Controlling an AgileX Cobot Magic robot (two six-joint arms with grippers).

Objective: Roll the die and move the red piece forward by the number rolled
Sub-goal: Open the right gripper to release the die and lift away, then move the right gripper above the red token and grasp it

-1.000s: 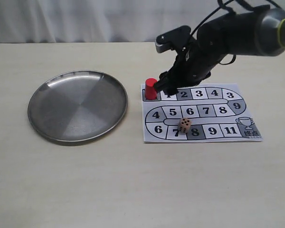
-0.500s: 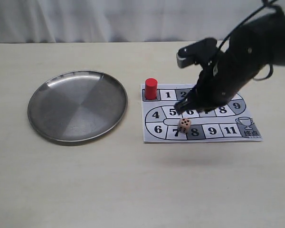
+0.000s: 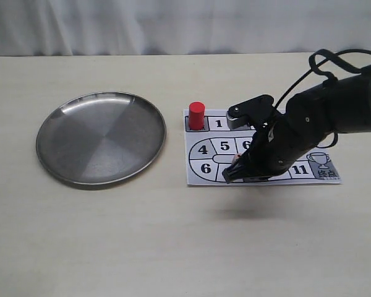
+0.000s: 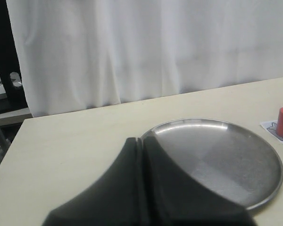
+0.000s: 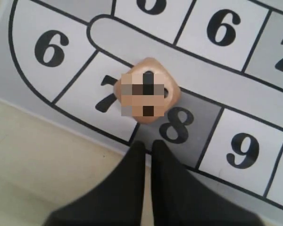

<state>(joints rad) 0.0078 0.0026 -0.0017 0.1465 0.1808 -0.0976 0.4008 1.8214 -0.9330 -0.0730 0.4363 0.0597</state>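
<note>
1. Right tool (image 3: 230,176): it is positioned low over the near edge of the game board (image 3: 201,167), with the arm covering much of the numbered track in the exterior view. In the right wrist view the two dark fingers (image 5: 166,165) lie together with only a thin seam between them and grip nothing.

2. Die (image 5: 147,90): it rests on the board, on the line between squares 7 and 8. It lies just beyond the fingertips of the right tool, apart from them. Its upper face is blurred, so the pips cannot be read. In the exterior view the arm hides most of it.

3. Red piece (image 3: 196,115): it stands upright on the first square at the far left corner of the board, beside square 1. It is well apart from the right tool.

4. Left tool (image 4: 140,140): its fingers are pressed together and hold nothing. It sits above the counter (image 3: 173,235), well short of the round metal plate (image 4: 254,160).

5. Plate: it lies on the counter to the left of the board, and nothing rests in it.
</note>
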